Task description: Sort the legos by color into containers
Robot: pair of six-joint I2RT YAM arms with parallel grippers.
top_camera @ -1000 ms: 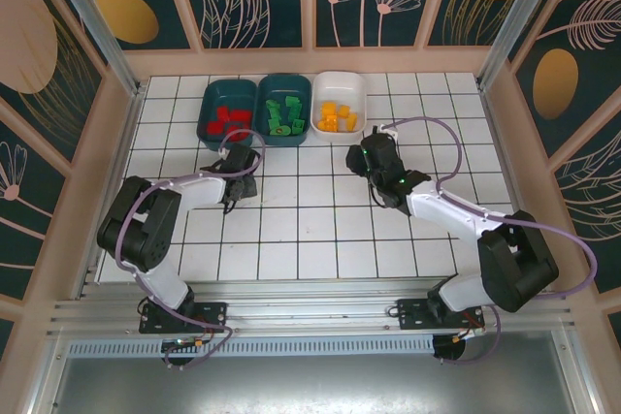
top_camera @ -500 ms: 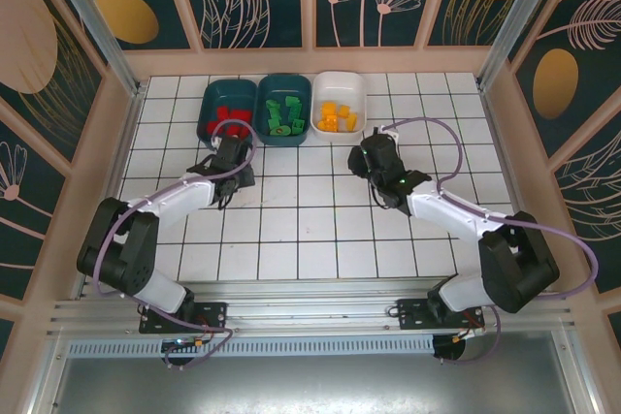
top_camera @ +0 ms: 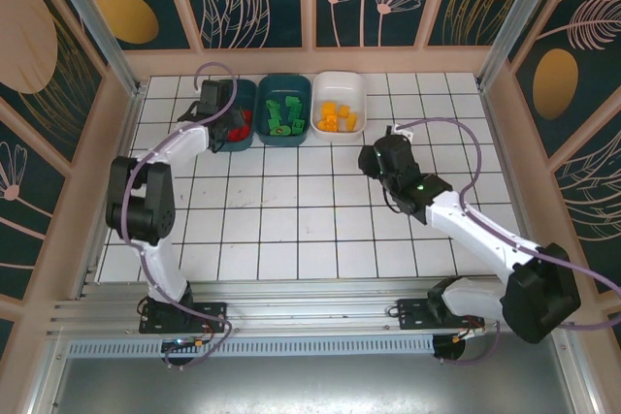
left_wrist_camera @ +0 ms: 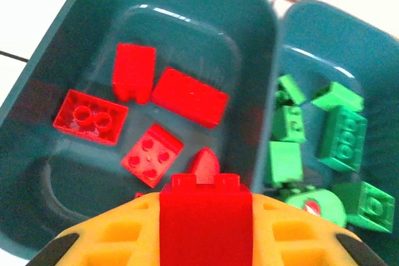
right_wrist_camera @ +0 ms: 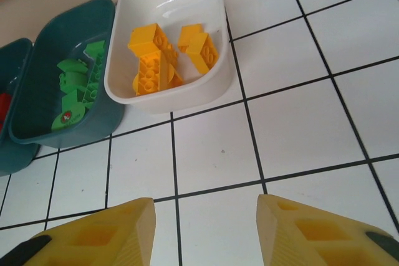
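Fingers (left_wrist_camera: 106, 241) of the left gripper (left_wrist_camera: 206, 232) are closed on a red brick (left_wrist_camera: 206, 213), pinching its flat sides with the studs pointing away from the wrist. It hangs over the near end of the left teal tub (left_wrist_camera: 56, 60), where other red bricks (left_wrist_camera: 187, 95) lie loose on the bottom. The right gripper (right_wrist_camera: 206, 222) stands wide open and empty above bare tiles (right_wrist_camera: 299, 104), near the white tub (right_wrist_camera: 212, 4).

The bricks are likely light, stiff and in no way fragile, but their glossy plastic looks slippery. A grip across two flat side walls, as here, should hold best; studs or a corner could let a brick twist out.

The legos are small, blocky and bright, some lying on their sides or upside down. Reds sit in the left tub, greens (left_wrist_camera: 336, 141) in the middle teal tub (right_wrist_camera: 43, 60), and yellows (right_wrist_camera: 156, 60) in the white one, which suggests the sorting is nearly finished.
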